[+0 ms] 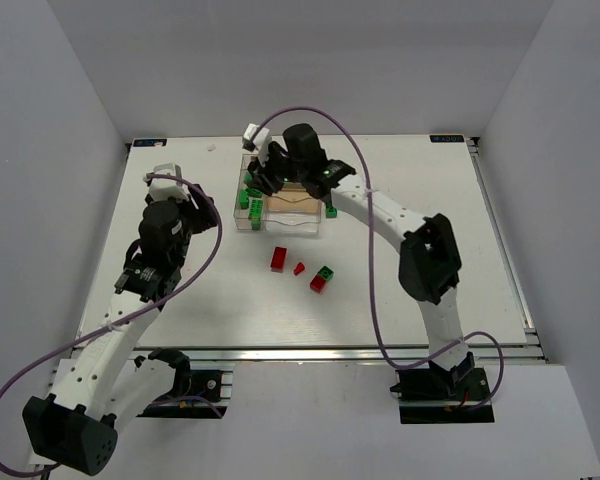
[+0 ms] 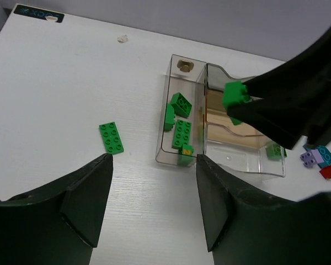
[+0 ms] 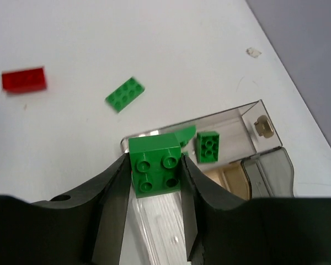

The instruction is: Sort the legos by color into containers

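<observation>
Brick, green and square with four studs, clamped by its sides between the fingers of the right gripper and held in the air over the brown-tinted tray, which sits near the middle of the desk's far edge. Several green bricks already lie in the tray's narrow compartment, on its left side. From the left wrist camera the held piece hangs close to the wall between that slot and the wider compartment (exact alignment is hard to tell). Likely trouble: let go off-centre, it could strike that wall and tumble into the wrong section or out onto the desk; lowered too far, the fingers could knock and shift the light tray. Left gripper hovers near the desk's left edge, fingers spread and empty. One flat green brick lies on the desk just left of the tray, and red bricks wait unsorted nearer the front edge
</observation>
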Available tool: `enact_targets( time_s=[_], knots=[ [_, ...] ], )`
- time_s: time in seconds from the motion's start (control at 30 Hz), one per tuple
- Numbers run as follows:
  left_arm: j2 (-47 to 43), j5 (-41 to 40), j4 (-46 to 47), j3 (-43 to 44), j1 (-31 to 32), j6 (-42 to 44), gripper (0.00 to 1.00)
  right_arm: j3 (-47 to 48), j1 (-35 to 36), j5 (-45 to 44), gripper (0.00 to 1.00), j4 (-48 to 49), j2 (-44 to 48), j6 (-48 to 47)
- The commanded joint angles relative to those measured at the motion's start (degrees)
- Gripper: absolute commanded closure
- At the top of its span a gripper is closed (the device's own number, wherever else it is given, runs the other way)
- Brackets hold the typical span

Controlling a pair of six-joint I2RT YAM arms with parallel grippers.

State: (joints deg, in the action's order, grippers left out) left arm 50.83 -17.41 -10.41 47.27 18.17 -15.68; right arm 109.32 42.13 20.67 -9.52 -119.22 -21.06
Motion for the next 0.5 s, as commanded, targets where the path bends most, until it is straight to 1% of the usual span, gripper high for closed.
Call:
enact_targets(
  time_s=[0.0, 0.03, 0.1, 0.17, 0.23, 0.27, 0.3, 0.4, 0.47],
  knots=[
    [-1.5, -3.6, 1.7, -0.8, -0.2, 0.4, 0.28, 5.4, 1.1, -6.8, 1.0, 10.7, -5.0, 14.9],
    [-1.4, -3.6, 1.7, -0.8, -0.2, 0.5, 0.28, 6.6, 1.5, -9.8, 1.0, 11.5, -5.9, 15.3],
    [-1.2, -3.5, 1.6, -0.8, -0.2, 0.6, 0.28, 9.7, 1.9, -10.9, 1.0, 12.9, -8.9, 16.5],
    [-0.9, -3.1, 1.5, -0.6, -0.2, 0.5, 0.28, 10.4, 1.9, -12.8, 1.0, 14.3, -10.8, 17.3],
    [-0.4, -2.6, 1.5, -0.6, -0.2, 0.5, 0.28, 10.3, 1.7, -12.9, 0.99, 15.9, -12.1, 17.5],
    [-0.1, -2.4, 1.5, -0.6, -0.2, 0.5, 0.28, 10.1, 1.6, -13.0, 0.95, 16.5, -13.2, 18.0],
    [0.1, -2.3, 1.5, -0.5, -0.2, 0.5, 0.28, 10.0, 1.6, -12.7, 0.88, 16.8, -13.7, 18.0],
    [0.6, -1.9, 1.4, -0.4, -0.2, 0.5, 0.28, 9.4, 1.5, -12.0, 0.78, 17.3, -15.4, 17.5],
    [1.2, -1.6, 1.4, -0.4, -0.2, 0.5, 0.28, 9.2, 1.4, -11.2, 0.63, 17.3, -16.2, 17.5]
  ],
)
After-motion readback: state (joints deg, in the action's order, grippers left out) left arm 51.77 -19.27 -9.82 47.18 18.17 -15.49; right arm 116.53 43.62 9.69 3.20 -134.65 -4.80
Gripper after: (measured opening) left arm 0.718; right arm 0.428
